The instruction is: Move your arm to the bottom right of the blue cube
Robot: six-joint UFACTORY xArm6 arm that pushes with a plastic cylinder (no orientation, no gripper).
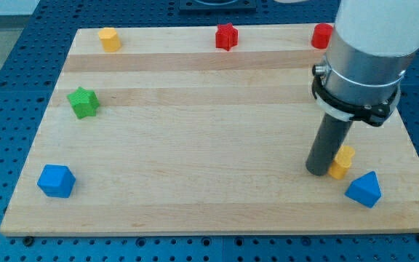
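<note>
the blue cube sits near the bottom-left corner of the wooden bench, and everything else can be placed from it. above it, toward the view's top and slightly to its right, stands a green star-shaped block. further up and a little more to the right, close to the bench's top edge, is a yellow block whose shape looks roughly cylindrical or hexagonal. well to the right of the cube and up at the top edge is a red star-shaped block. far to the right of the cube, at about the same height in the view, my tip rests on the wood, the dark rod rising from it into a broad grey and white arm body. touching or just beside the rod on its right is a small yellow cylinder-like block, and just below-right of that lies a second blue block, wedge or pyramid shaped. far up at the top-right, partly hidden behind the arm, a red block shows. there is no pincer on this arm, so none is open or closed; the tip stands well apart from the blue cube, across most of the bench.
</note>
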